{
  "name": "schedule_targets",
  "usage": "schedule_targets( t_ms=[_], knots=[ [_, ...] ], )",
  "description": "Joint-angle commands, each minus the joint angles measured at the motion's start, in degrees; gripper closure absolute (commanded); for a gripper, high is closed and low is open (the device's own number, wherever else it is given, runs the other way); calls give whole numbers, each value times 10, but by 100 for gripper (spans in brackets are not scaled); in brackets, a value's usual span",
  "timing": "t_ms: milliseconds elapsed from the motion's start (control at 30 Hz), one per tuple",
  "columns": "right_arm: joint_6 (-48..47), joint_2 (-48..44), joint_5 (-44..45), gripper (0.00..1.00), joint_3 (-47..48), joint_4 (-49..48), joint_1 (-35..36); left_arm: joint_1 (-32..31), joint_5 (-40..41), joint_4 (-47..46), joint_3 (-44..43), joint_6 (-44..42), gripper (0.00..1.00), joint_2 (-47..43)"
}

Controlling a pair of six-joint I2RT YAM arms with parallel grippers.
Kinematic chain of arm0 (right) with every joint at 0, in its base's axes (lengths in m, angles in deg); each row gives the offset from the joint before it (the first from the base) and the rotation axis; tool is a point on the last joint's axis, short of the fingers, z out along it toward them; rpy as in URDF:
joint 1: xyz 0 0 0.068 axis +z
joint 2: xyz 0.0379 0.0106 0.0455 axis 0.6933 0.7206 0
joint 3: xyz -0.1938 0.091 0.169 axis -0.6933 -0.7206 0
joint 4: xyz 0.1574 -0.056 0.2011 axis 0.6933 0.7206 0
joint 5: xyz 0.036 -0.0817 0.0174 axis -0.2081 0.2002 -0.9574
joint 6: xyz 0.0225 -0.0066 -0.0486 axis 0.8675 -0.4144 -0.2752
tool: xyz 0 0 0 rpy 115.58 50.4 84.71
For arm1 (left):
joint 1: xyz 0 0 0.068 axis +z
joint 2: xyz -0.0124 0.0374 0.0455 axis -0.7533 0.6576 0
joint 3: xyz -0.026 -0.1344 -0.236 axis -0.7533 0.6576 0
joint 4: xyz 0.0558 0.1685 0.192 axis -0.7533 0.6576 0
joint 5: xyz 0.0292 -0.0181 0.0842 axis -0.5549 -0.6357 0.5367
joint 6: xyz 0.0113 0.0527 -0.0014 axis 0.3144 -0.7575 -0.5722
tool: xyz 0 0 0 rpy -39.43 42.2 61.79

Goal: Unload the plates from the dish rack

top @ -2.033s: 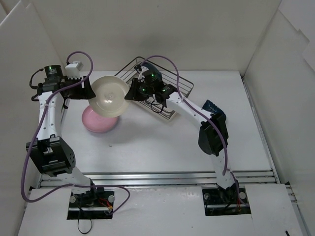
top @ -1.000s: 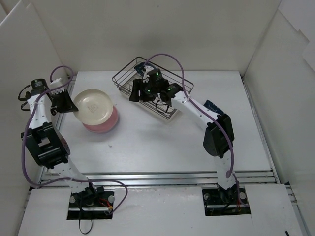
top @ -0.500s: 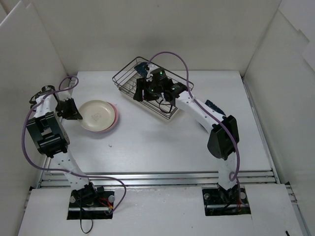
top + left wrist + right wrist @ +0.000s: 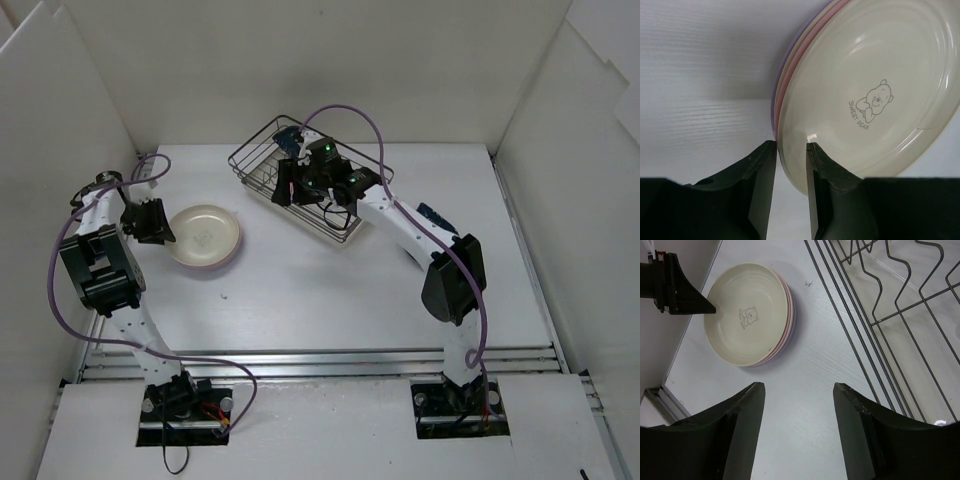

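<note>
At the left of the top view, the left gripper (image 4: 164, 234) lies low at the left rim of a stack of plates (image 4: 205, 238). Its jaws stand a narrow gap apart, with the stack's rim showing in that gap; whether the pads press on it cannot be told. The stack sits flat on the table (image 4: 300, 290): a cream plate (image 4: 875, 75) with a bear print on top, a pink plate (image 4: 780, 107) under it, a lavender plate (image 4: 773, 112) at the bottom. To the right, at upper middle, the right gripper (image 4: 799, 390) hovers over the left part of the dish rack (image 4: 345, 237), jaws wide with nothing between them. A dark blue cloth-like thing lies at the rack's far end.
</note>
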Motion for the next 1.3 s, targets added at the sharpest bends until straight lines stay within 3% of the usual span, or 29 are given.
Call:
schedule_targets(
  t_ms=[0, 133, 300, 400, 433, 467, 600, 833, 1000, 1267],
  knots=[
    [-11, -49, 3, 42, 6, -20, -7, -2, 4, 15, -32, -16, 70, -15],
    [-18, -52, 10, 42, 12, -11, -6, -2, 22, 18, -39, -21, 70, -27],
    [-65, -29, 75, 43, 115, 60, -28, -2, 40, 38, -73, -29, 68, -47],
    [-82, -2, 160, 70, 184, 95, -48, -2, 45, 44, -91, -25, 64, -69],
    [-92, 8, 179, 72, 213, 96, -50, -2, 44, 44, -93, -24, 64, -74],
    [-96, 32, 193, 72, 228, 99, -60, -2, 43, 43, -97, -23, 63, -78],
    [-136, 101, 245, 49, 312, 111, -86, -2, 34, 47, -97, -21, 63, -93],
    [-222, 170, 189, 40, 336, 27, -103, -2, 41, 47, -73, -29, 63, -100],
    [-229, 210, 160, 40, 344, -7, -115, -2, 31, 46, -56, -23, 62, -96],
    [-205, 267, 177, 53, 352, -69, -123, -2, 33, 49, -57, -23, 62, -89]
  ],
)
